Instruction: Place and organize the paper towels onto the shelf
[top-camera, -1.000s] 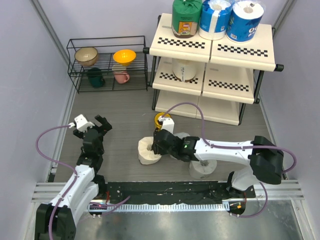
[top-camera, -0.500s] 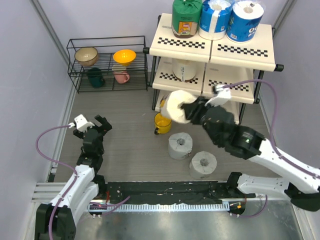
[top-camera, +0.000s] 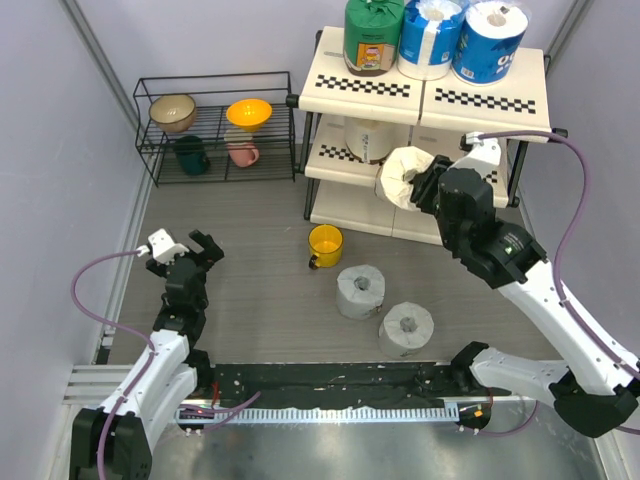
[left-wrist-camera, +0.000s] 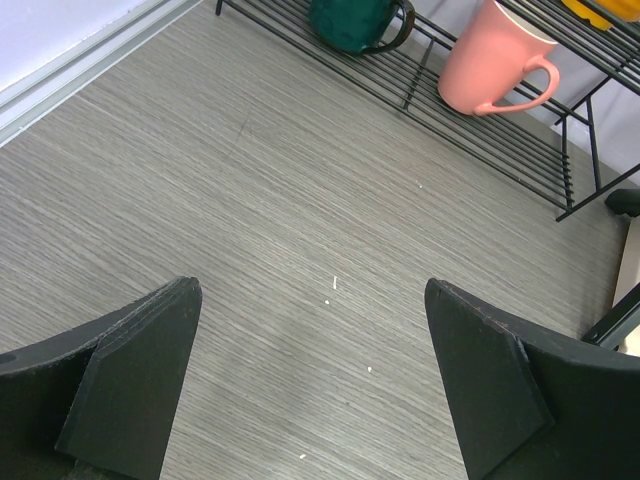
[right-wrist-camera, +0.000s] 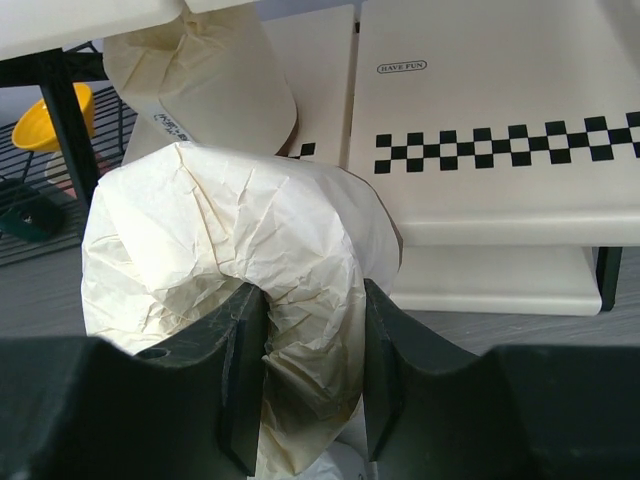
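My right gripper (right-wrist-camera: 312, 335) is shut on a cream paper towel roll (right-wrist-camera: 230, 270), pinching its wall, and holds it in the air in front of the shelf's (top-camera: 480, 100) middle tier. That roll (top-camera: 402, 176) hangs beside another cream roll (top-camera: 368, 138) standing on the middle tier. On the top tier stand a green-wrapped roll (top-camera: 373, 35) and two blue-and-white rolls (top-camera: 431, 37). Two grey-white rolls (top-camera: 360, 291) (top-camera: 406, 329) rest on the floor. My left gripper (left-wrist-camera: 312, 300) is open over bare floor at the left, holding nothing.
A yellow cup (top-camera: 324, 245) stands on the floor in front of the shelf. A low black wire rack (top-camera: 215, 125) at the back left holds bowls and mugs, among them a pink mug (left-wrist-camera: 495, 58) and a green mug (left-wrist-camera: 358, 20).
The right arm lifted the cream roll from the floor at centre and carried it up and right to the shelf's middle tier. The left arm has not moved.
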